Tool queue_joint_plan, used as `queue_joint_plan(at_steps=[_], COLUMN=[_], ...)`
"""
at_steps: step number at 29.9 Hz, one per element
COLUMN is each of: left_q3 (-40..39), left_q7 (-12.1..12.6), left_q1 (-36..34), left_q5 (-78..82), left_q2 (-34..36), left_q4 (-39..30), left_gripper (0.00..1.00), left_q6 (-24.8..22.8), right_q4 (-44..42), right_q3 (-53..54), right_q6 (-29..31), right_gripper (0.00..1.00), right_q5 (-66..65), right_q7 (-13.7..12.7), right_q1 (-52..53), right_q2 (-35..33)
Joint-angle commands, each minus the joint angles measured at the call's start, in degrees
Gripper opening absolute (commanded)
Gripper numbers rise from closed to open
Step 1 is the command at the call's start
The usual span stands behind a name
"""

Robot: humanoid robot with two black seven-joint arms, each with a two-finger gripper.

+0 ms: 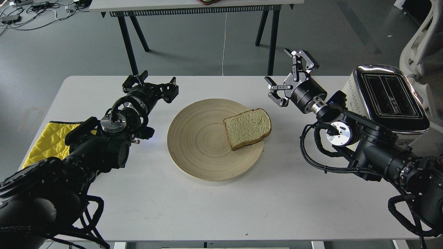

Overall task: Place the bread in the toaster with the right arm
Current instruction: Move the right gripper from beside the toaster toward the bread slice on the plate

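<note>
A slice of bread (247, 128) lies flat on the right part of a round wooden plate (197, 138) in the middle of the white table. The cream-white toaster (387, 98) with its chrome top and two dark empty slots stands at the table's right edge. My right gripper (290, 74) hovers open above the table, up and to the right of the bread and left of the toaster, holding nothing. My left gripper (149, 84) is open above the table to the left of the plate, also with nothing in it.
A yellow quilted cloth (46, 140) lies at the table's left edge under my left arm. Another table on black legs (131, 45) stands behind. A white chair (420, 38) is beyond the toaster.
</note>
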Motion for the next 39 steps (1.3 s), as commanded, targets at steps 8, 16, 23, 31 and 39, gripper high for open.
queue_joint_plan(at_steps=[8, 16, 23, 31, 39], left_q3=[0.0, 0.0, 0.0, 0.0, 0.0], left_q7=[0.0, 0.0, 0.0, 0.0, 0.0], left_q1=[0.0, 0.0, 0.0, 0.0, 0.0], left_q5=[0.0, 0.0, 0.0, 0.0, 0.0], left_q2=[-0.1, -0.1, 0.0, -0.1, -0.1], left_q4=[0.0, 0.0, 0.0, 0.0, 0.0], left_gripper=[1.00, 1.00, 1.00, 1.00, 1.00], left_q6=[0.0, 0.0, 0.0, 0.0, 0.0], right_q4=[-0.1, -0.8, 0.6, 5.9, 8.7], right_q3=[0.0, -0.3, -0.7, -7.6, -20.1], right_q6=[0.0, 0.0, -0.9, -23.8, -34.9], right_gripper=[1.00, 1.00, 1.00, 1.00, 1.00], right_q5=[0.0, -0.8, -9.6, -21.4, -21.9], right_q7=[-0.2, -0.3, -0.8, -2.2, -2.2], right_q1=[0.3, 1.8, 5.4, 8.5, 9.4], right_q2=[0.1, -0.5, -2.7, -3.2, -3.3])
